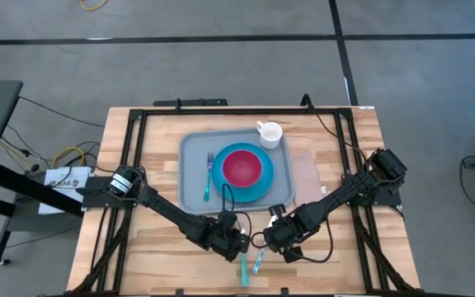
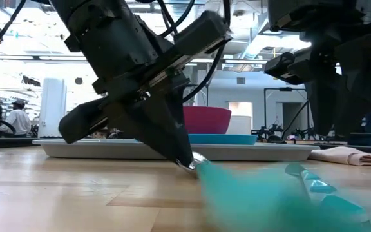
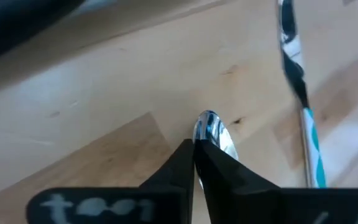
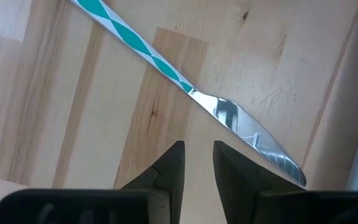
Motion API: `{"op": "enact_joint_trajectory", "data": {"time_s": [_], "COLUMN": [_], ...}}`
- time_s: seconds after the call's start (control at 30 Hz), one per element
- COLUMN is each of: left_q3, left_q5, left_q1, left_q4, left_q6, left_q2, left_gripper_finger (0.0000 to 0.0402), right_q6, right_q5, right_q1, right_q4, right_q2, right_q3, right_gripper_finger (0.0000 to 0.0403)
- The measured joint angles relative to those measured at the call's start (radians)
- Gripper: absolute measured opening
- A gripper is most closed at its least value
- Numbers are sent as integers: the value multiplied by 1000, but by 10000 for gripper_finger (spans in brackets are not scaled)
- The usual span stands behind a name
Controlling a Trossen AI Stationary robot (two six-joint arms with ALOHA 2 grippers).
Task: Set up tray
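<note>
The grey-blue tray (image 1: 190, 177) lies mid-table and bears a blue plate (image 1: 242, 195) with a pink bowl (image 1: 242, 167), a fork (image 1: 209, 177) and a white cup (image 1: 269, 134). Near the table's front edge lie a teal-handled spoon (image 1: 243, 271) and a teal-handled knife (image 1: 259, 262). My left gripper (image 1: 239, 244) is shut on the spoon's metal end. My right gripper (image 4: 197, 152) hovers open just above the knife (image 4: 229, 115), where blade and handle meet, touching nothing. My left gripper pinches the spoon between its two fingertips (image 3: 185, 155) at the back of its shiny bowl (image 3: 213, 129), whose front sticks out past them. The fingers slant down from the table's far left. The teal handle (image 2: 256, 193) runs off toward the near edge; whether it is lifted, I cannot tell.
A beige napkin (image 1: 310, 177) lies flat to the right of the tray. A black frame (image 1: 134, 157) runs round the tabletop. Bare wood shows left of the tray and along the near edge. The two grippers stand close together.
</note>
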Motion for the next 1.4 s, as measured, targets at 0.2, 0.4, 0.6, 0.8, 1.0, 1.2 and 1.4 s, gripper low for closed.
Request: {"op": "enact_joint_trajectory", "data": {"time_s": [0.2,0.4,0.6,0.8,1.0,1.2,1.4], "left_q3": [63,176,234,233,222,44,-328], "left_q5": [39,-46,-130,-225,-303,-305,-302], "left_q1": [-10,-39,-74,-66,-15,74,199], "left_q4": [-66,-462,-864,-1157,-1203,-1133,-644], "left_q6": [89,37,-104,-202,-115,-34,189], "left_q2": [-30,-93,-160,-238,-348,-536,-794], "left_gripper_finger": [0,0,0,0,0,0,0], "right_q6": [-2,-2,-3,-3,-3,-3,-3], "right_q5": [0,0,0,0,0,0,13], "right_q1": [0,0,0,0,0,2,2], "right_q4": [-6,-13,-27,-28,-28,-28,-22], "right_q2": [0,0,0,0,0,0,0], "right_q3": [0,0,0,0,0,0,0], "right_gripper_finger": [79,79,79,79,79,79,79]}}
